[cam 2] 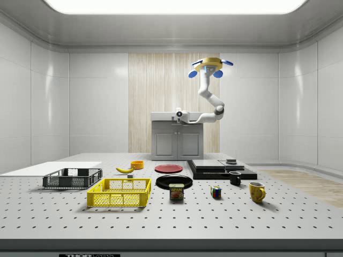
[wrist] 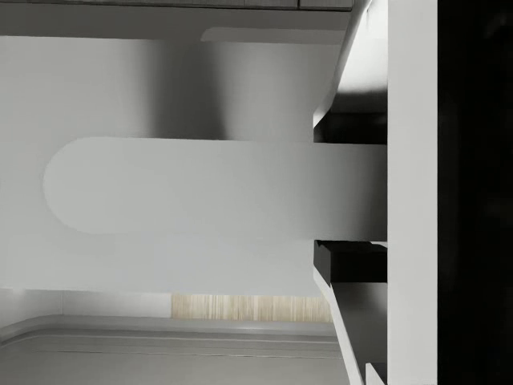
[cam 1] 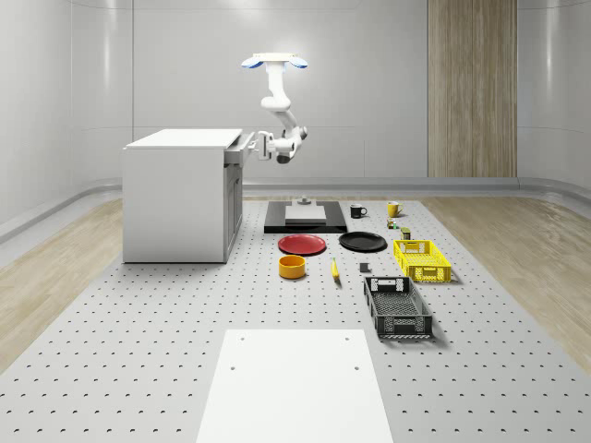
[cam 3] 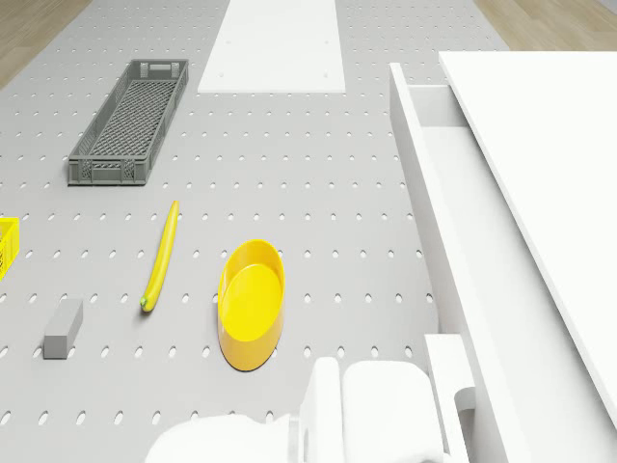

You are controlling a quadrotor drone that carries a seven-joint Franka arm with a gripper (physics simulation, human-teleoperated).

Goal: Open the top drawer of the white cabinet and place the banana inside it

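Gripper at drawer front; drawer pulled partly out.

Cabinet stands at the whole-scene view's left, its drawer extended toward the gripper, which meets the drawer front. Finger opening: cannot tell. Drone hovers above and just right of the gripper. Banana lies on the table, well below the gripper, beside the bowl.

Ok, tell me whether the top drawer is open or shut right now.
Partly open. The top drawer juts out from under the white cabinet top, its bare interior exposed, and the gripper is at its front.
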